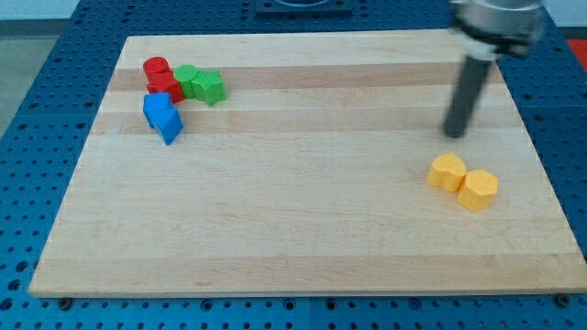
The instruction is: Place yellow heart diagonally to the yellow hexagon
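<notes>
The yellow heart (pixel 448 171) lies on the wooden board at the view's right, touching the yellow hexagon (pixel 478 190), which sits just to its lower right. My tip (pixel 454 136) is on the board a short way above the heart, apart from it. The dark rod rises from the tip toward the view's top right.
A cluster stands at the view's upper left: two red blocks (pixel 162 77), two green blocks (pixel 202 84) to their right, and two blue blocks (pixel 163 117) below them. The wooden board (pixel 293 229) lies on a blue perforated table.
</notes>
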Available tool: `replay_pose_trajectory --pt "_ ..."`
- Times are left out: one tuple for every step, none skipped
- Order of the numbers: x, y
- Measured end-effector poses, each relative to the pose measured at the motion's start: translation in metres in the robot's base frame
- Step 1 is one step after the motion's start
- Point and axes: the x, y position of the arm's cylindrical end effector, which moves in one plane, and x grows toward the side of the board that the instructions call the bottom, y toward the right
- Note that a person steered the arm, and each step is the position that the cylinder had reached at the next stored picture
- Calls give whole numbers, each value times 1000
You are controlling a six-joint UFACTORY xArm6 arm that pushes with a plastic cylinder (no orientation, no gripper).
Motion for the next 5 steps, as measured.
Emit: replay_pose_trajectory --pt "36 65" --pt "92 105" --pt "104 100" --pt "132 68" --pt "137 27"
